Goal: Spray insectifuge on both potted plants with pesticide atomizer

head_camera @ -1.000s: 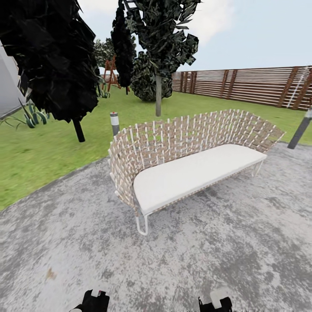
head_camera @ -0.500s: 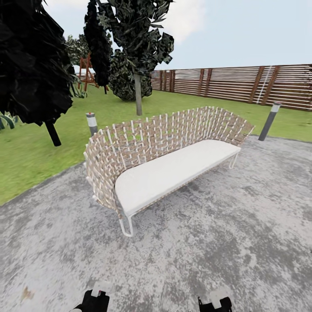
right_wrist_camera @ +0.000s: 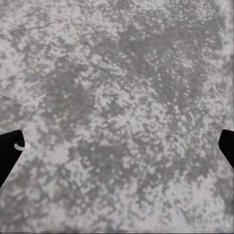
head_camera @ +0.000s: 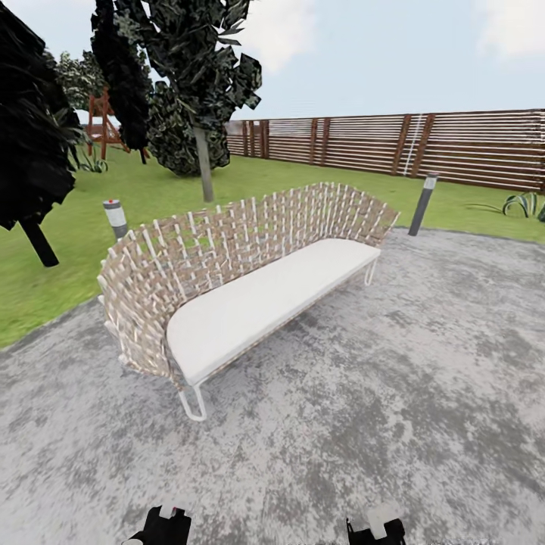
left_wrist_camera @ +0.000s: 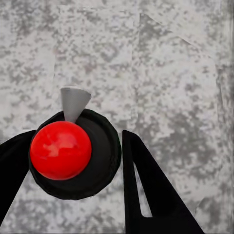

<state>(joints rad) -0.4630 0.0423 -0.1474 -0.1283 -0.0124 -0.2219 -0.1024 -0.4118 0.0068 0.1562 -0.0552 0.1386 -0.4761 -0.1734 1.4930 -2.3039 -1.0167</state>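
The pesticide atomizer (left_wrist_camera: 78,151) shows in the left wrist view as a round dark green-black body with a red ball top and a grey cone nozzle. My left gripper (left_wrist_camera: 73,161) is shut on it, a black finger (left_wrist_camera: 146,195) pressed to each side. In the right wrist view my right gripper (right_wrist_camera: 117,146) is open, its black tips far apart over bare paving. Both grippers, left (head_camera: 166,526) and right (head_camera: 376,531), sit at the bottom edge of the head view. The garden's grey patio (head_camera: 393,393) lies under me. The potted plants are out of view.
A woven bench (head_camera: 227,280) with a white cushion stands ahead at left on the patio. Two short bollards (head_camera: 116,218) (head_camera: 422,203) mark the lawn edge. Dark trees (head_camera: 189,83) stand at left, a slat fence (head_camera: 454,147) at the back, a spiky unpotted plant (head_camera: 522,203) far right.
The whole head view has swung to the right, so the bench and trees sit further left in the picture. A spiky plant has come into view. Both grippers keep their places.
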